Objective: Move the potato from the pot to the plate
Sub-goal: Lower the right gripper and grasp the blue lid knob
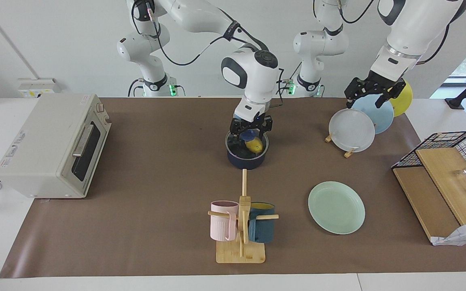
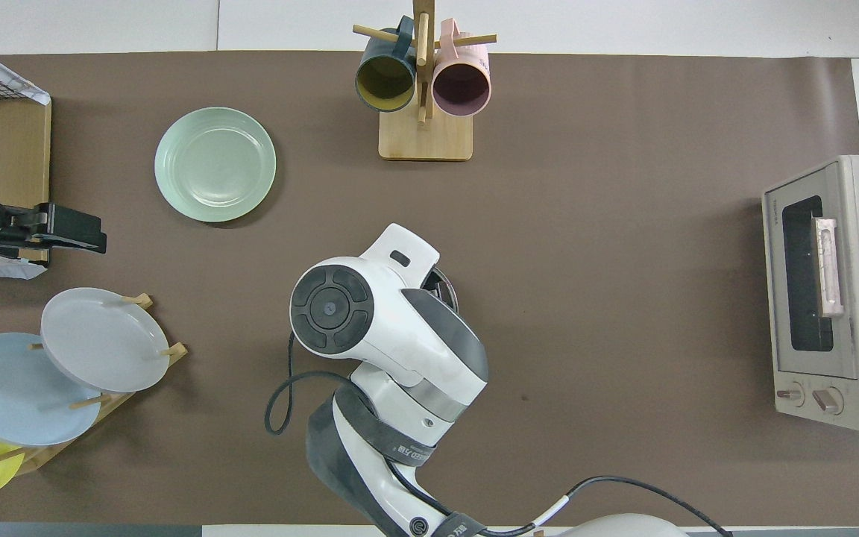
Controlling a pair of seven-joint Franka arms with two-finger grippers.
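Observation:
The dark blue pot (image 1: 246, 159) stands mid-table with the yellow potato (image 1: 255, 145) inside it, its blue handle pointing toward the robots. My right gripper (image 1: 250, 136) is open and lowered to the pot's rim, its fingers straddling the space just above the potato without gripping it. In the overhead view the right arm hides the potato and all but a sliver of the pot's rim (image 2: 450, 289). The mint-green plate (image 1: 336, 207) (image 2: 215, 164) lies empty, farther from the robots and toward the left arm's end. My left gripper (image 1: 372, 96) (image 2: 92, 237) waits open over the plate rack.
A rack holds grey, light blue and yellow plates (image 1: 352, 130). A mug tree (image 1: 242, 226) with pink and teal mugs stands farther from the robots than the pot. A toaster oven (image 1: 53, 145) sits at the right arm's end, and a wire basket with wooden boards (image 1: 443, 169) at the left arm's end.

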